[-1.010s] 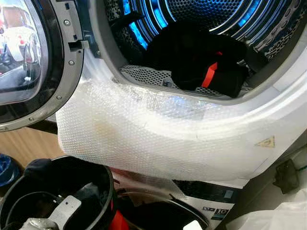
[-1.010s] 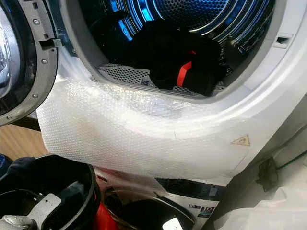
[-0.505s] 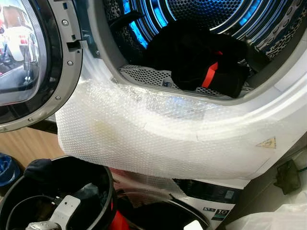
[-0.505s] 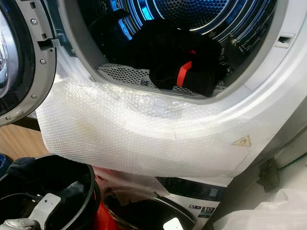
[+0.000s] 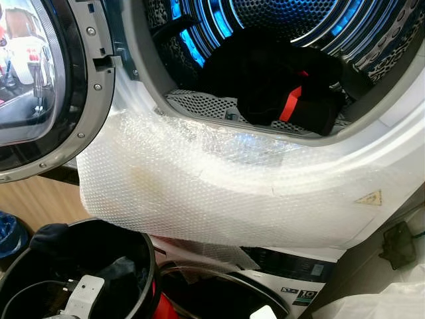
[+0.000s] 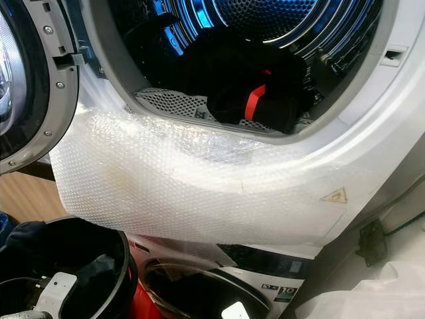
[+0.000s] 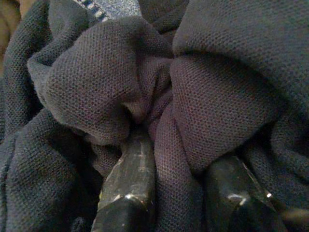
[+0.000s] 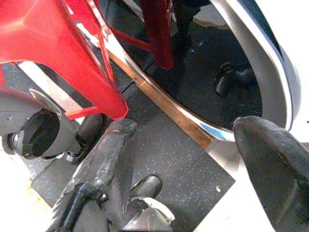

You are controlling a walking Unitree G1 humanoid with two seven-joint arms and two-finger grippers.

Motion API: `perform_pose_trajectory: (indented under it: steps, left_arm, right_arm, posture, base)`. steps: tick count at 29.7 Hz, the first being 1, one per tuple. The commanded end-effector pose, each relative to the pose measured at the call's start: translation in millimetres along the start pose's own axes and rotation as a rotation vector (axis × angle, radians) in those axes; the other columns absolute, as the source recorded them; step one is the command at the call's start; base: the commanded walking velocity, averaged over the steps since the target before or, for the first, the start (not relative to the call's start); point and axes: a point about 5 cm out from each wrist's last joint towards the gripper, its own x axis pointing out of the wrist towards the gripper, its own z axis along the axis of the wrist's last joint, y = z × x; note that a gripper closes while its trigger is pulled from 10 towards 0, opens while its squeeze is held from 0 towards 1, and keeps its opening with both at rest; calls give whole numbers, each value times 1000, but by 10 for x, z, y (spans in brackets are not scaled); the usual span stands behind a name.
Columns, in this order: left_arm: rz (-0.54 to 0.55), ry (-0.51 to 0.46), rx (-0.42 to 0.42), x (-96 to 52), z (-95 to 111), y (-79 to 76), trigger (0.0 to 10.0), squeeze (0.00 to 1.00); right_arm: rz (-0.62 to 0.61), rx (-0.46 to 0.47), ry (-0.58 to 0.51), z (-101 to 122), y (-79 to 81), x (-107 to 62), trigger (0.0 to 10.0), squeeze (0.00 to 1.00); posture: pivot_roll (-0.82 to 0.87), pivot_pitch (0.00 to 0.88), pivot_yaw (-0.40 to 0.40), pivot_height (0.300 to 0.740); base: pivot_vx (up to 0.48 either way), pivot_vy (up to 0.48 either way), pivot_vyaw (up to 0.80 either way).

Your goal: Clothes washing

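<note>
Reaching down into the black laundry basket (image 5: 143,256) at lower left, the left gripper (image 7: 178,193) has its two fingers pinched on a fold of dark blue knit garment (image 7: 96,87), bunched with no clear long axis. Black clothes with a red band (image 5: 290,103) lie in the blue-lit drum (image 5: 279,26) of the open, bubble-wrapped upper machine (image 5: 219,193); the lower machine's panel (image 6: 287,290) reads what looks like "10". The right gripper (image 8: 186,140) hangs spread open above the speckled floor (image 8: 174,159) beside red legs (image 8: 72,53).

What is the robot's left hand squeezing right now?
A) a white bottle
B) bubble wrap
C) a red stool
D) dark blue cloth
D: in the left wrist view, the left hand has its two black fingers pinched on a fold of dark blue cloth.
</note>
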Motion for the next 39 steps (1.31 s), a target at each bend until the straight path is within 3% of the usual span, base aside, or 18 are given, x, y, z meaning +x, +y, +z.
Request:
perform_pose_trajectory:
  steps: [1,11,14,15,21,22,23,24,26,30,37,39]
  left_arm:
    - [28,-16,-39,-48,-6,29,0,0]
    - [151,-158,-108,-350,128,104,0,0]
    - [184,-244,-127,-478,217,98,0,0]
    - [205,-327,-133,-579,310,83,0,0]
    - [241,-530,-116,-811,523,14,0,0]
    - [237,-659,-123,-904,658,-43,0,0]
    - [237,-659,-123,-904,658,-43,0,0]
    - [238,-767,-128,-1002,766,-103,0,0]
    - [237,-800,-120,-1034,796,-125,0,0]
    - [149,-974,-23,-1220,945,-307,0,0]
    - [181,-1102,17,-1429,1060,-295,0,0]
    - [88,-1129,55,-1486,1135,-377,0,0]
  right_arm:
    - [8,-4,1,35,14,13,10000,0]
    - [20,-16,-2,77,36,27,10000,0]
    - [28,-21,-7,95,52,33,10000,0]
    - [31,-26,-8,103,59,35,10000,0]
    - [36,-32,-8,113,76,40,10000,0]
    - [36,-32,-8,115,78,41,10000,0]
    - [36,-32,-8,115,78,41,10000,0]
    - [37,-32,-8,117,89,42,10000,0]
    - [37,-31,-8,117,92,42,10000,0]
    - [36,-21,-12,131,108,47,10000,0]
    - [31,-9,-16,152,108,53,10000,0]
    - [25,2,-16,156,111,55,10000,0]
  posture:
    - [267,0,-51,740]
    - [300,0,-55,740]
    - [317,0,-57,740]
    - [325,0,-58,740]
    - [335,0,-53,740]
    - [342,0,-49,740]
    - [342,0,-49,740]
    - [342,0,-44,740]
    - [341,0,-42,740]
    - [343,0,-35,740]
    - [352,0,-23,740]
    - [354,0,-20,740]
  base:
    - [0,0,0]
    - [0,0,0]
    - [0,0,0]
    - [0,0,0]
    - [0,0,0]
    - [0,0,0]
    - [0,0,0]
    - [0,0,0]
    - [0,0,0]
    - [0,0,0]
    - [0,0,0]
    - [0,0,0]
